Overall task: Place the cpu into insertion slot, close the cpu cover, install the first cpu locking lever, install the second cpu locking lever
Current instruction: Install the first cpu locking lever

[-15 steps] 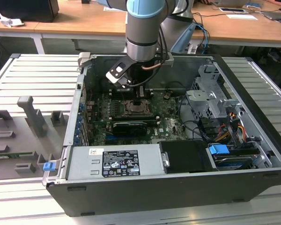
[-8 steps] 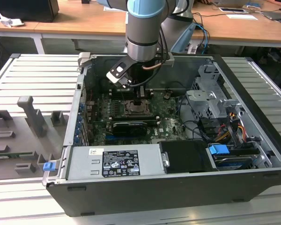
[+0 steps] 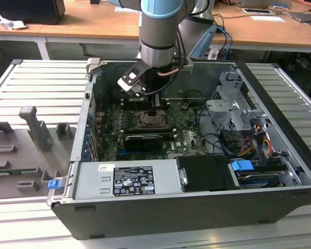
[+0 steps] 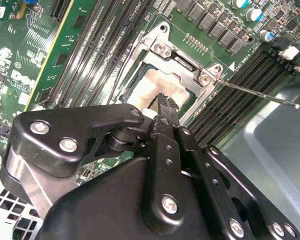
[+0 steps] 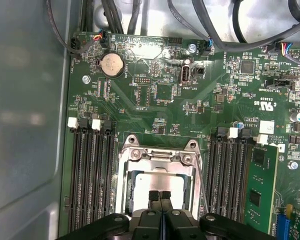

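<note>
- Far to the exterior view's left of the slot: grey plastic fixture blocks on the ribbed aluminium table, outside the open black computer case.
- Silver rectangular power supply box inside the case, near the slot on the camera's side.
- Small square dark insertion slot with silver rim sits mid-case on the green circuit board.
- Grey-and-blue robot arm comes straight down over the slot and hides part of it.
- Black two-finger gripper: fingers pressed together, holding nothing, tips on or just above the chip top; cannot tell which.
- Flat square cpu with silvery-beige top lies in the slot.
- Thin silver-grey frame cpu cover lies down around the cpu, which shows through its window.
- Thin silver wire locking lever sticks out from a slot corner, over the black memory slots that flank the slot.
- Green memory module upright beyond the memory slots.
- Long black card just beside the slot, toward the power supply.
- To the exterior view's right of the slot: grey metal drive cage, blue plastic tab, loose cables.
</note>
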Controlling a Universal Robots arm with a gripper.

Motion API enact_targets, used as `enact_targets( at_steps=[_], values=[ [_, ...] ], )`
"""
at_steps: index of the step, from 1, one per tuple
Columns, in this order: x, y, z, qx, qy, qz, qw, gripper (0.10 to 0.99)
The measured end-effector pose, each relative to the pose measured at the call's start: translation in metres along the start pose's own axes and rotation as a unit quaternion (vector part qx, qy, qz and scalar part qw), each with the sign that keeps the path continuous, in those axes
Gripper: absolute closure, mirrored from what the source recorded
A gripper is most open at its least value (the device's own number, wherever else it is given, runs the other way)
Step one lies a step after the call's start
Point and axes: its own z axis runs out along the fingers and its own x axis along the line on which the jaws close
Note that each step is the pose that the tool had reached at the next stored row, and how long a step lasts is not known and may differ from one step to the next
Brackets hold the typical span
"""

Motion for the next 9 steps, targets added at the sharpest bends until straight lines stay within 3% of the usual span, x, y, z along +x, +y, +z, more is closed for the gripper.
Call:
enact_targets(
  at_steps=[4,9],
  values=[
    [0.0001,0.0,-0.0026,0.0,-0.0003,0.0,1.0,0.98],
    [0.0003,0.0001,-0.0125,0.0,-0.0009,0.0,1.0,0.98]
  ],
)
